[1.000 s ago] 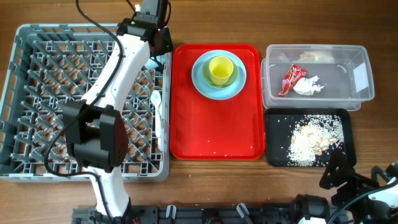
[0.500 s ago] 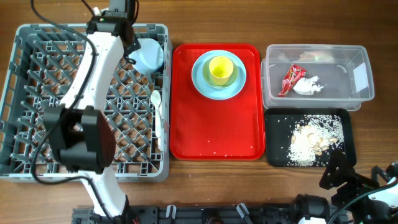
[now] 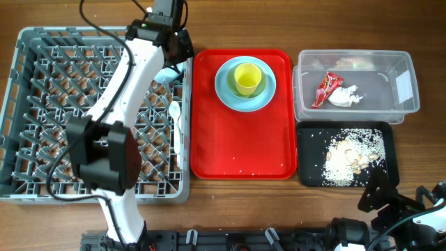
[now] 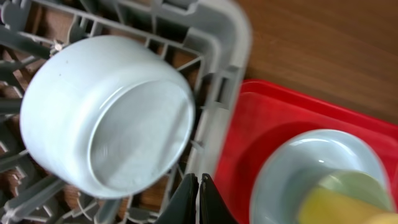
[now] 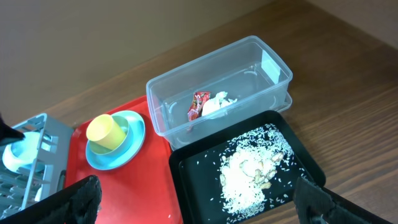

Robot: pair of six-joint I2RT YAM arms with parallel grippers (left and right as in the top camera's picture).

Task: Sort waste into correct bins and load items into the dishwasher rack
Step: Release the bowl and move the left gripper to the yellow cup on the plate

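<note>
Since half a second earlier, the left arm (image 3: 132, 77) had swung back to the right along the far edge of the rack (image 3: 28, 104), and it again covered part of the pale bowl (image 3: 169, 74) it had left exposed. The bowl (image 4: 106, 118) lay tilted among the pegs in the rack's far right corner, its base turned up toward the wrist camera. The left end effector (image 4: 199, 186) hung over the rack's right rim with its fingers pressed together, gripping nothing. A white spoon (image 3: 176, 115) lay in the rack by that rim. On the red tray (image 3: 237, 139) the cup (image 3: 247, 78) stood on the plate (image 3: 226, 94). The wrapper (image 3: 326, 89) and tissue (image 3: 345, 96) sat touching in the tub (image 3: 408, 84), and rice scraps (image 3: 348, 153) lay in the black tray (image 3: 310, 174). The right end effector (image 5: 196, 186) stood wide open and empty at the near right of the surface (image 3: 425, 28).
</note>
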